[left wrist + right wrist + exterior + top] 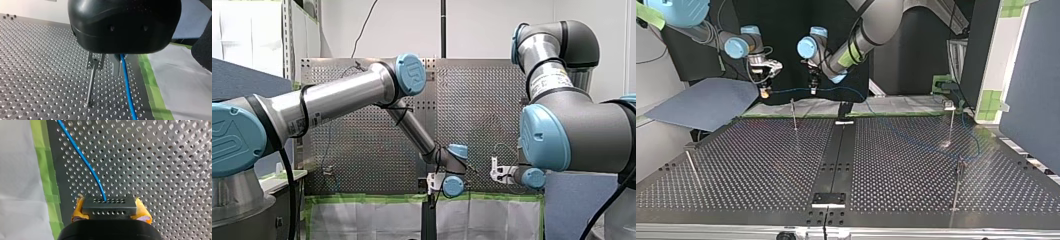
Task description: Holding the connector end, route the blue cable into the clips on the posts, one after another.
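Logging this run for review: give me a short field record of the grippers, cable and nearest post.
right gripper: shut on connector, yellow pads at its sides
blue cable: runs from connector to left gripper, then trails across table
nearest post: upright beside the cable, ahead of left gripper
clip: on that post, cable not in it

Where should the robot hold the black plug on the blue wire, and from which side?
Grip the black rectangular connector by its two short flat ends, coming from behind, opposite the face where the blue cable leaves. Those ends are parallel, and my right end effector clamps them with yellow pads.
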Robot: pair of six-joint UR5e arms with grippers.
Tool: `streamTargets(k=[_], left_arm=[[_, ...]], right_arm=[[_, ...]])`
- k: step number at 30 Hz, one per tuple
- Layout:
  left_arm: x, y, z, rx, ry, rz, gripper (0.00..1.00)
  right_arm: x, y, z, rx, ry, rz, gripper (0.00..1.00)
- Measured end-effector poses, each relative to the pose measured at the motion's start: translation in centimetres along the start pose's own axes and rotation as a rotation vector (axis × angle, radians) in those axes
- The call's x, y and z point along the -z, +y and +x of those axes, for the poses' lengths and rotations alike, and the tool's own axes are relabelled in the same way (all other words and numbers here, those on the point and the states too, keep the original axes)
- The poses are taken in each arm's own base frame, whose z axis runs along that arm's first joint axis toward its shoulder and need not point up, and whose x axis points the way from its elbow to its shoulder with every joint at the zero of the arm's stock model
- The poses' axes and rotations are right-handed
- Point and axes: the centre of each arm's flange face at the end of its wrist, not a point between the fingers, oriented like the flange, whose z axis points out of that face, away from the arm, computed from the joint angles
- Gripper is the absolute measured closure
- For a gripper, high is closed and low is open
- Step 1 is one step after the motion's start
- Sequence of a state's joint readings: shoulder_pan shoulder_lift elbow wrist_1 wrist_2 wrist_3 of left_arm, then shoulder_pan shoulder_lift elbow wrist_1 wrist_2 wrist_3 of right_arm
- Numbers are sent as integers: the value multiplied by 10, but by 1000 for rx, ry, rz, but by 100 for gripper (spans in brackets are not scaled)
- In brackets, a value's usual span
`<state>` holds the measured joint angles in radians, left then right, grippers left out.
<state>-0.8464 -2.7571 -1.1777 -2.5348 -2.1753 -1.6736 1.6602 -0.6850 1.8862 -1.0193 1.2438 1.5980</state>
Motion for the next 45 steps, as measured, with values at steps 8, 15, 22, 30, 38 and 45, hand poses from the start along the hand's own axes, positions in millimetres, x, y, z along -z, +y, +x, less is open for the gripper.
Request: streamTargets(k=[8,15,22,30,38,45], left_arm=[[2,-11,-4,0,-16,7,100],[-3,-19,-1,-8,-19,13,100],[-12,-25,5,-5,-25,5,100],[-23,-33,-10,9,-53,10,100],[-26,-33,-13,-22,-57,8,100],[-27,-32,-12,-27,-57,6,100]], right_arm=[[-12,3,7,1,18,39,100],[-16,3,10,14,22,68,100],[-16,6,9,34,14,58,100],[-18,19,12,29,18,24,100],[-27,24,20,36,20,20,100],[-37,28,28,39,22,19,100]])
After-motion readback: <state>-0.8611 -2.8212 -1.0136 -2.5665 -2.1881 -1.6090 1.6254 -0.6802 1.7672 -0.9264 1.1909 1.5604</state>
